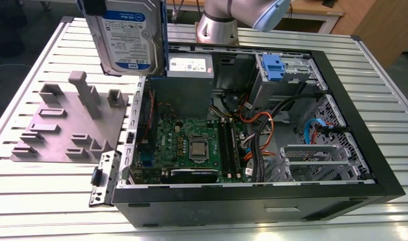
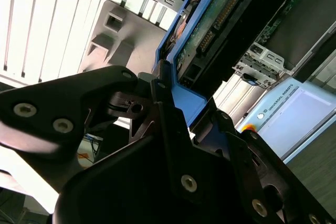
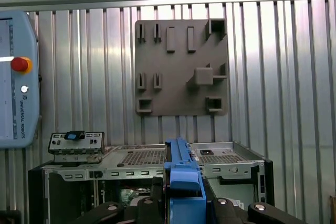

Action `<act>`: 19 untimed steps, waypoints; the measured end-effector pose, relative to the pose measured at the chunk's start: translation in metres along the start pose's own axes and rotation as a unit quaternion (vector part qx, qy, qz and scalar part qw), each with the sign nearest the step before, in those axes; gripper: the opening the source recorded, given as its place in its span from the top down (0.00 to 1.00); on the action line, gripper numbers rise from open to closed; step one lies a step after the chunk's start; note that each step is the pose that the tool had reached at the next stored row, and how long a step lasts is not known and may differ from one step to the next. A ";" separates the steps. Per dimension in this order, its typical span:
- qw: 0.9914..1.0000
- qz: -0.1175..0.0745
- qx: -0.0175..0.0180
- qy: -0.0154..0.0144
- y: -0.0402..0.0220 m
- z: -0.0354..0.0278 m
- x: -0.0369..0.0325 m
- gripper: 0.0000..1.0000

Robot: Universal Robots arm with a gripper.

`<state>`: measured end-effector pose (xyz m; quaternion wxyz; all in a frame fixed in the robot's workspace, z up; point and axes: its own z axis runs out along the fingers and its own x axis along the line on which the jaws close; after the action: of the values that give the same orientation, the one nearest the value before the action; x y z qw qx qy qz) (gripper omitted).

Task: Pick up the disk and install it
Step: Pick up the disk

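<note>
Disk (image 1: 127,37) is airborne, roughly upright, label facing the exterior camera. It hangs over the open PC case (image 1: 257,125) at that case's wall on the exterior view's left, just beside the grey metal box (image 1: 189,68), and well clear of the counter (image 1: 29,201).

The pincer (image 2: 176,111) is clamped on the disk's blue bracket (image 2: 184,93). In the second wrist view black fingers (image 2: 131,108) flank the bracket on both sides. The pad contact itself is hidden, so the exact bite is likely edge-on, not certain.

Gripping the bracket end probably keeps the circuit-board side and connector free. The height likely keeps the disk clear of the case rim.

The grey fixture plate (image 1: 63,125) lies on the counter beside the case. The drive cage with its blue latch (image 1: 274,68) sits at the case's far corner, apart from the disk.
</note>
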<state>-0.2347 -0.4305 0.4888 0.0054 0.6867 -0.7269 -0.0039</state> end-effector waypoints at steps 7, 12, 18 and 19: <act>1.000 0.000 0.000 0.000 -0.0034 0.0001 -0.0001 0.64; 1.000 0.000 0.000 0.000 -0.0036 0.0001 -0.0002 0.64; 1.000 0.000 0.000 0.000 -0.0037 0.0001 -0.0001 0.64; 1.000 0.000 0.000 0.000 -0.0038 0.0000 0.0006 0.64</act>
<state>-0.2309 -0.4313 0.4887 0.0055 0.6868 -0.7268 -0.0039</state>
